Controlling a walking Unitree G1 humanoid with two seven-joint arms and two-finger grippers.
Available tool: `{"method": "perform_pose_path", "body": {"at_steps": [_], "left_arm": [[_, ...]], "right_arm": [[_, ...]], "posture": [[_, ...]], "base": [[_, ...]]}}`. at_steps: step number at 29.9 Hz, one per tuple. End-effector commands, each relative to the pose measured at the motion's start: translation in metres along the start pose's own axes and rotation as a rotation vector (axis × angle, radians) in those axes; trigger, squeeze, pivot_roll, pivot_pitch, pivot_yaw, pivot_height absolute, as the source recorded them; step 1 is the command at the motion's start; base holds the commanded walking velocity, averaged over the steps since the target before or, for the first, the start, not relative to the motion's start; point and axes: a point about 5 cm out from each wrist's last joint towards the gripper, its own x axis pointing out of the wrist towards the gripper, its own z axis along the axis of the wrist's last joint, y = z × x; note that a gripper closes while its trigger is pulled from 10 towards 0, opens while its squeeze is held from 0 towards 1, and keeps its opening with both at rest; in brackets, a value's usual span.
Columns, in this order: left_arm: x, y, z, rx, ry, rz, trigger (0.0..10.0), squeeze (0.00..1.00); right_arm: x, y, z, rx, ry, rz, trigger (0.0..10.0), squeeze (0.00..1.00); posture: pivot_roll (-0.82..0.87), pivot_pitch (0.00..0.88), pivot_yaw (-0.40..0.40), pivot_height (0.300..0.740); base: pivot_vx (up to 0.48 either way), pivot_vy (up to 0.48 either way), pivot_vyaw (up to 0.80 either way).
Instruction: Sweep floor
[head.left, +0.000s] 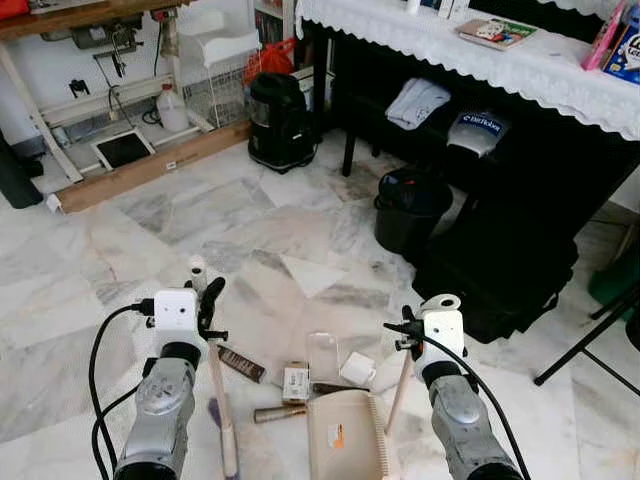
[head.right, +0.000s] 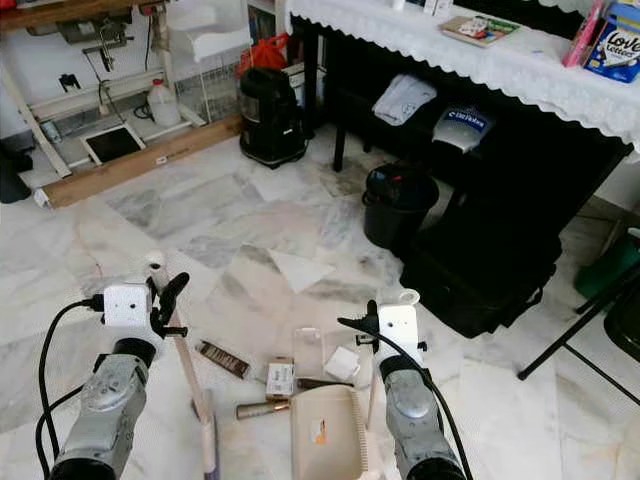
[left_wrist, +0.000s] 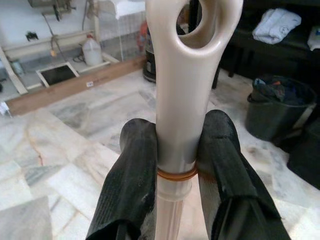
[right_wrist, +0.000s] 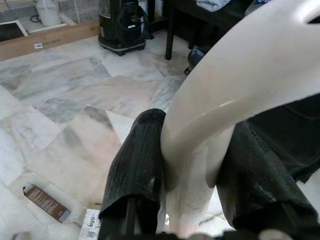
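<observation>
Marble floor (head.left: 120, 270) litter, a brown wrapper (head.left: 241, 364) and small packets, lies unswept beside the beige plastic dustpan (head.left: 345, 432). Left claw (left_wrist: 175, 165) grips the cream broom handle (left_wrist: 177, 100); right claw (right_wrist: 192, 165) grips what is probably the dustpan's handle (right_wrist: 240, 85).

Shiny marble floor (head.left: 200, 215) — white and grey. A counter (head.left: 520, 60) with a white lace cloth stands beside a black bin (head.left: 410, 207).

Two silver arms, lower left and lower right of the head view: ribbed metallic forearms with dark round joint collars. Each ends in a white boxy wrist block; the left block carries two small dark dots. Black cables loop off both wrists. Left gripper (left_wrist: 175, 165) and right gripper (right_wrist: 195, 170): long matte-black fingers (left_wrist: 127, 190), rubbery, lightly scuffed.
</observation>
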Motion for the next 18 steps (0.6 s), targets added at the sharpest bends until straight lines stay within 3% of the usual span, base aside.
{"method": "perform_pose_path", "body": {"at_steps": [1, 18], "left_arm": [[-0.0006, 0.0012, -0.0090, -0.013, 0.060, -0.024, 10.0, 0.00], [-0.0003, 0.0053, -0.0144, -0.107, 0.109, -0.079, 10.0, 0.00]], "right_arm": [[0.0007, -0.0003, 0.0029, -0.006, -0.017, 0.005, 10.0, 0.00], [0.0014, -0.0006, 0.0038, -0.007, -0.018, 0.005, 10.0, 0.00]], "posture": [[0.09, 0.076, -0.055, 0.740], [0.08, 0.082, -0.054, 0.740]], "base": [[0.000, 0.000, 0.00], [0.000, 0.000, 0.00]]}}
